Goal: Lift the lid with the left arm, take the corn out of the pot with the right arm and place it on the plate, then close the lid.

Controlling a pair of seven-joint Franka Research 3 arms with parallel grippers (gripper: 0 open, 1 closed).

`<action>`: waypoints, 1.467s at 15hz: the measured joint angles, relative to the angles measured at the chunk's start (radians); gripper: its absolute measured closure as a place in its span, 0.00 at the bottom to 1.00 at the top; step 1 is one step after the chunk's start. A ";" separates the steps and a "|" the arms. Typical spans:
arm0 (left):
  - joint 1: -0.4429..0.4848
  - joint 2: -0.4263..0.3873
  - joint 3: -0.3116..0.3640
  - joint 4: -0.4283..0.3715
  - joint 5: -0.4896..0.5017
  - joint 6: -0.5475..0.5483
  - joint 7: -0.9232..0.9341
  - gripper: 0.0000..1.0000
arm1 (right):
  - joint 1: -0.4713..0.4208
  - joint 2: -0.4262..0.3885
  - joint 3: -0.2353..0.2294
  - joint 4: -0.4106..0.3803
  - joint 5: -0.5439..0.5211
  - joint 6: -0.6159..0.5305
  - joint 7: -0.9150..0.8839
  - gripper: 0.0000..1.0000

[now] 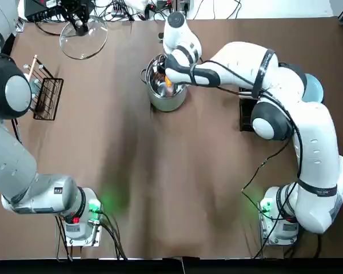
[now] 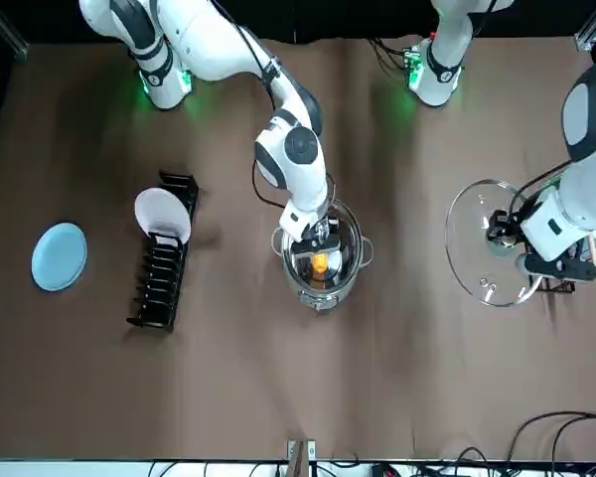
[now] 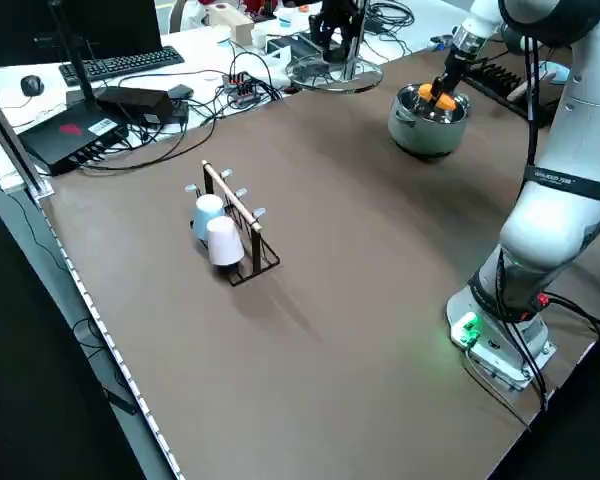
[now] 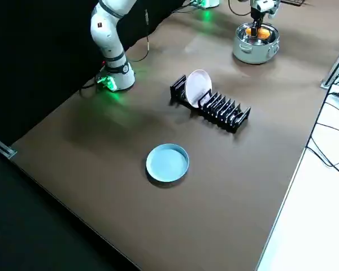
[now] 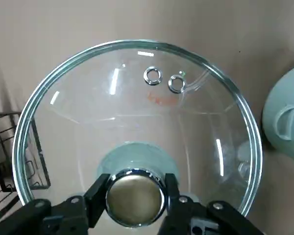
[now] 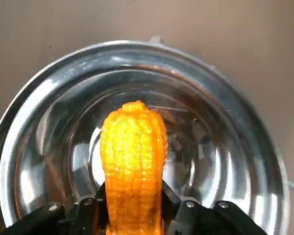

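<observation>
- Now the right gripper (image 6: 134, 204) is closed tight on the yellow-orange corn cob (image 6: 133, 156), which lies roughly level in the opening of the round steel pot (image 6: 225, 147).
- Left gripper (image 5: 135, 201) clamps the metal knob (image 5: 134, 193) of the round glass lid (image 5: 137, 112), well apart from the pot.
- Round light-blue plate (image 4: 167, 162) lies flat, far from the pot.
</observation>
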 joint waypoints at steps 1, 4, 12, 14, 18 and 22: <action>-0.015 0.000 -0.002 0.000 0.000 0.000 -0.028 0.49 | -0.005 -0.011 0.000 0.001 0.003 -0.014 0.001 0.60; -0.134 0.005 -0.008 -0.002 0.000 0.000 -0.199 0.49 | -0.029 -0.050 -0.001 0.017 0.050 -0.079 0.001 0.60; -0.268 0.087 -0.009 -0.003 0.000 0.095 -0.416 0.49 | -0.212 -0.124 -0.002 0.084 0.060 -0.363 -0.173 0.60; -0.322 0.115 -0.009 -0.003 0.000 0.169 -0.514 0.49 | -0.293 -0.136 -0.003 0.086 0.078 -0.393 -0.292 0.60; -0.467 0.184 -0.008 -0.003 0.001 0.290 -0.673 0.49 | -0.485 -0.202 -0.008 0.088 0.118 -0.548 -0.550 0.60; -0.560 0.238 -0.008 -0.003 0.001 0.339 -0.743 0.49 | -0.720 -0.270 -0.010 0.065 0.123 -0.680 -0.828 0.60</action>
